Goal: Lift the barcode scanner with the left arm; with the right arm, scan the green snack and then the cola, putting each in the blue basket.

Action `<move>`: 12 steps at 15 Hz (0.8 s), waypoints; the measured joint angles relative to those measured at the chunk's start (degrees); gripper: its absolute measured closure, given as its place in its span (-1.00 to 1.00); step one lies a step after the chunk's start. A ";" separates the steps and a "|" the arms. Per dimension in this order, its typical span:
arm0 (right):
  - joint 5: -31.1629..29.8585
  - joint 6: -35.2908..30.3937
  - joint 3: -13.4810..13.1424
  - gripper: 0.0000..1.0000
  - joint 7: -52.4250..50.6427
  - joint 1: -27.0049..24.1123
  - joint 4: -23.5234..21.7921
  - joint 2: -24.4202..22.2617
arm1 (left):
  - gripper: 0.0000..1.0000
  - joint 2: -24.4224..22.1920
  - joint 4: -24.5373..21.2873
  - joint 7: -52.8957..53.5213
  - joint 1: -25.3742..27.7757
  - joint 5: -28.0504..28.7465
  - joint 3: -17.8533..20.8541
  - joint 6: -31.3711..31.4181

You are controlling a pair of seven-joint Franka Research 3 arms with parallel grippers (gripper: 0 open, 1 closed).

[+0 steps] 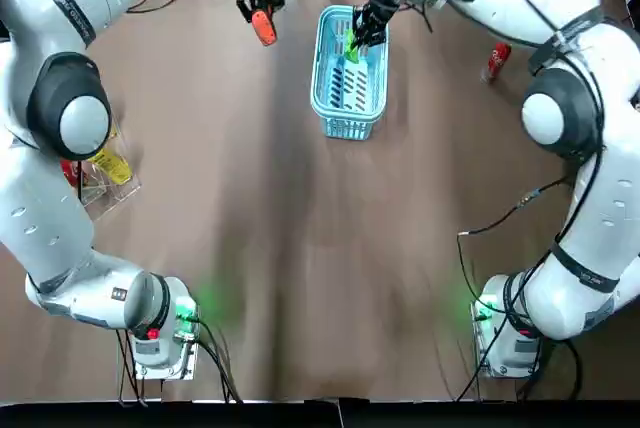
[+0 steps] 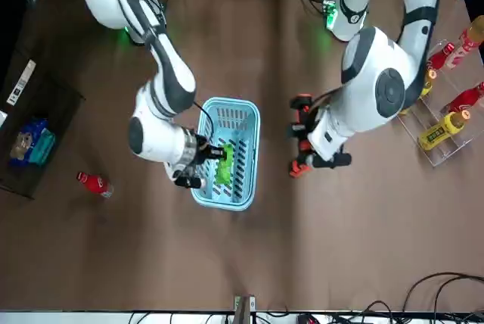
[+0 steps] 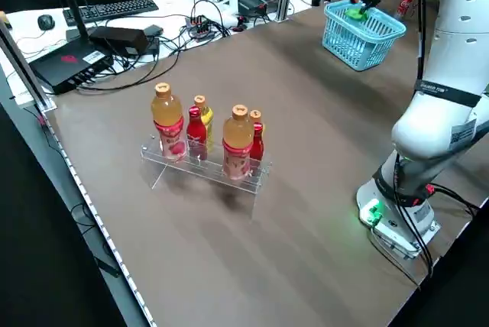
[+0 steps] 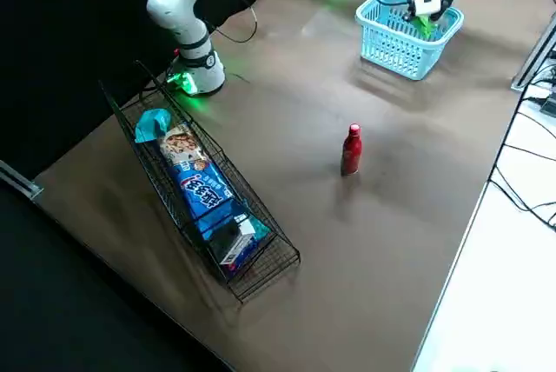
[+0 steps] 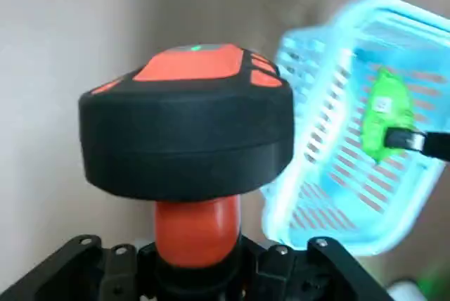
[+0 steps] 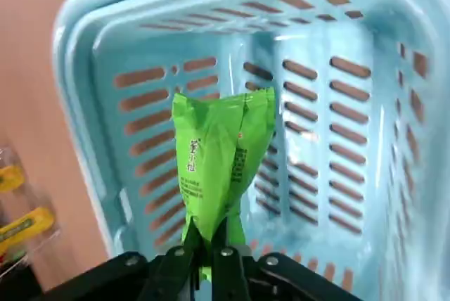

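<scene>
The right gripper [image 6: 208, 248] is closed tight on the lower edge of the green snack [image 6: 221, 153]. The packet stands out from the fingertips over the inside of the blue basket [image 6: 67, 27], toward the end farthest from the robot. The left gripper [image 1: 257, 0] is clamped on the orange handle of the barcode scanner [image 5: 186, 114], raised just beside the basket's left. The cola [image 1: 496, 60] stands upright, well apart on the basket's right.
</scene>
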 joint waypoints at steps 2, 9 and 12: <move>-0.62 3.19 0.02 0.80 0.00 1.00 0.05 1.48 | 0.88 1.44 -0.05 -0.01 0.18 4.80 1.71 0.00; -0.86 6.70 -0.31 0.10 0.06 0.59 1.87 1.91 | 0.88 10.46 -0.59 0.32 0.87 20.16 3.43 10.40; -0.86 6.59 -0.39 -0.44 0.15 -0.58 2.72 1.70 | 0.88 15.37 -1.28 3.02 3.14 26.32 3.67 17.52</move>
